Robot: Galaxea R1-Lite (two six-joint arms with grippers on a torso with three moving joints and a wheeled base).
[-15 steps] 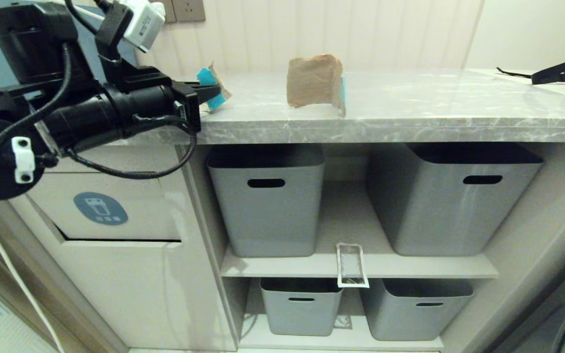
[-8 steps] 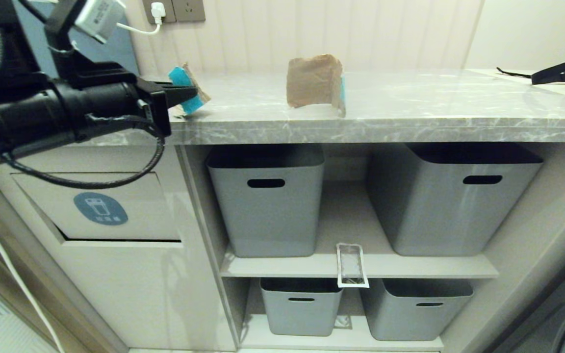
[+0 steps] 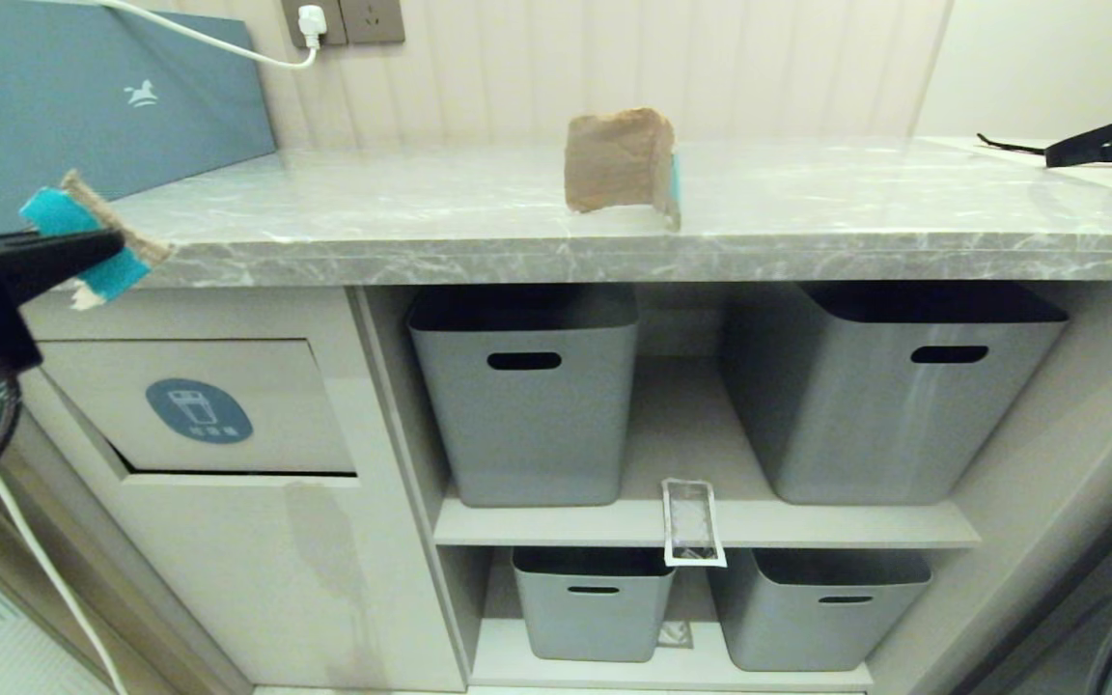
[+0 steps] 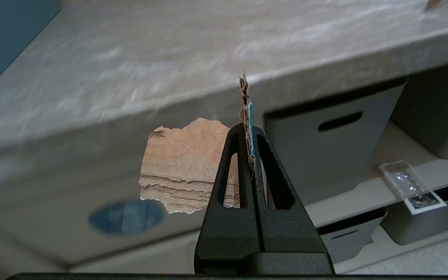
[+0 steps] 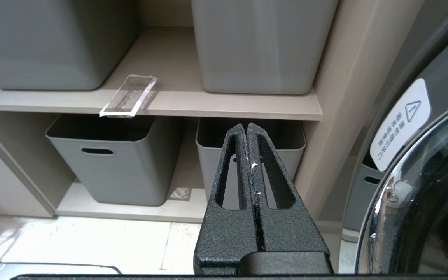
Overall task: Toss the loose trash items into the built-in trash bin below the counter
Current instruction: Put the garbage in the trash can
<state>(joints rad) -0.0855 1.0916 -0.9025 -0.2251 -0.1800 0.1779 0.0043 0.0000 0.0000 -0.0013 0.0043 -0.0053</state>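
Observation:
My left gripper [image 3: 97, 253] is shut on a torn brown cardboard piece with a teal face [image 3: 83, 241]. It holds the piece in the air at the far left, in front of the counter [image 3: 807, 208] edge and above the trash bin flap [image 3: 276, 386] with its blue sticker [image 3: 199, 410]. In the left wrist view the piece [image 4: 181, 163] sticks out between the closed fingers [image 4: 231, 155]. A second cardboard piece [image 3: 619, 159] stands on the counter. A clear white-edged wrapper [image 3: 691, 521] hangs over the middle shelf edge. My right gripper [image 5: 246, 128] is shut and empty, low by the shelves.
Grey tubs [image 3: 527, 396] [image 3: 889, 386] fill the upper shelf, two more [image 3: 595, 613] sit below. A small clear scrap [image 5: 180, 193] lies between the lower tubs. A black strap [image 3: 1106, 145] lies at the counter's far right. A washer door [image 5: 422, 186] stands to the right.
My left arm has pulled back to the left off the counter, carrying the teal-faced cardboard piece out in front of the counter edge. Most of the arm has left the head view.

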